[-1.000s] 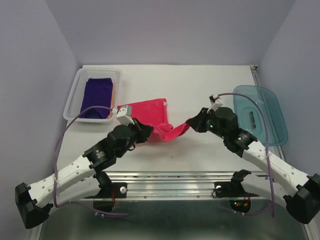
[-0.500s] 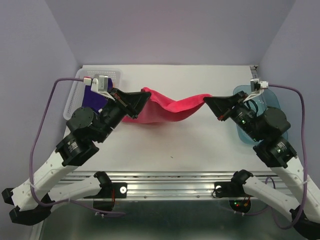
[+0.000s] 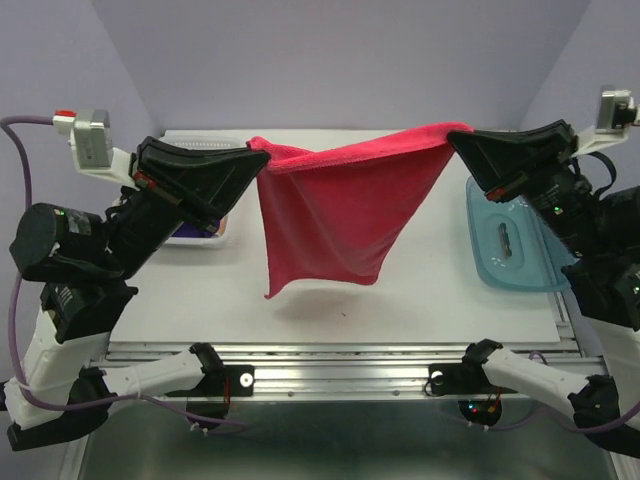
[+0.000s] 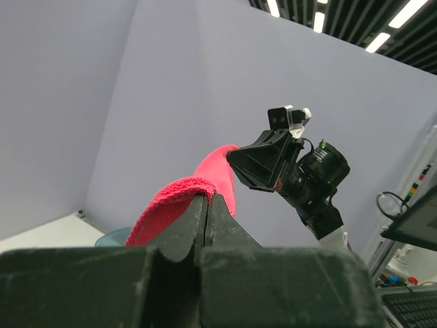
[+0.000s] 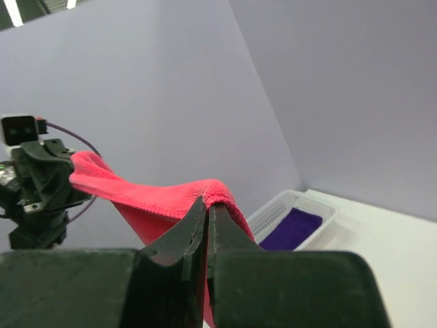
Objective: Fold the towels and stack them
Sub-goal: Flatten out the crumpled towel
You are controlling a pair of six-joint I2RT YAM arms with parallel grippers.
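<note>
Both sets of jaws are pinched fully shut, each on a top corner of the pink-red cloth towel (image 3: 325, 205). The left gripper (image 3: 252, 147) has the left corner and the right gripper (image 3: 456, 134) has the right one. Both are lifted high, so the towel is up in the air over the middle of the white table (image 3: 420, 290).

Its top edge is the long axis. It runs side to side between the two grippers with a slight sag, and the rest hangs straight down, narrowing toward two loose lower corners pointing at the table.

From overhead you get the whole hanging sheet plus the teal translucent plastic tub (image 3: 540, 215) on the right. The wrist cams catch the towel folded over their own closed fingertips and running across to the other gripper. The left wrist cam looks across at the other gripper and shows only a small strip of the tabletop. The right wrist cam looks past the towel to the clear plastic basket (image 5: 270, 215) at the far left, with a dark purple towel (image 5: 290, 229) lying in it. The overhead view mostly hides that behind the left arm.
</note>
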